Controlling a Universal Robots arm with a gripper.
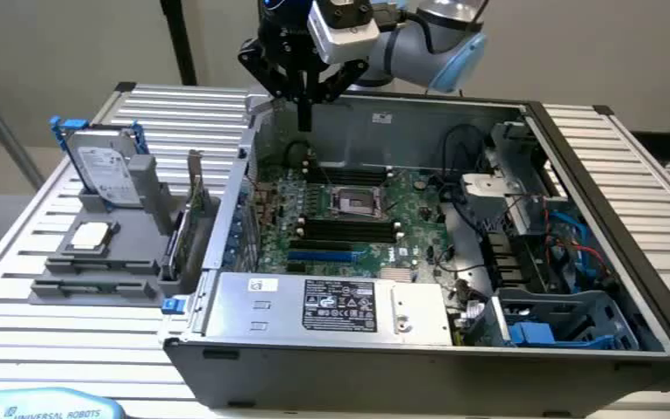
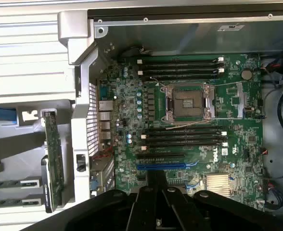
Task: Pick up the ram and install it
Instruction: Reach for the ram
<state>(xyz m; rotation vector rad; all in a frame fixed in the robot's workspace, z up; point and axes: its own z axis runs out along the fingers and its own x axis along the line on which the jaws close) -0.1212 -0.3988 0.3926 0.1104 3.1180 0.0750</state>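
My gripper [image 1: 304, 85] is shut and empty. Its fingers point straight down, above the open case [image 1: 405, 131]. The board [image 1: 411, 201] lies below the gripper. The black slots [image 2: 182, 137] are down there too, next to the socket [image 2: 188, 102]. To do this well, I think I should pick up the ram, keep it straight and line its long edge up with one slot. Then I should come down slowly. The case wall is close beside the gripper, so I must not bump it. A push that is even should seat both ends.
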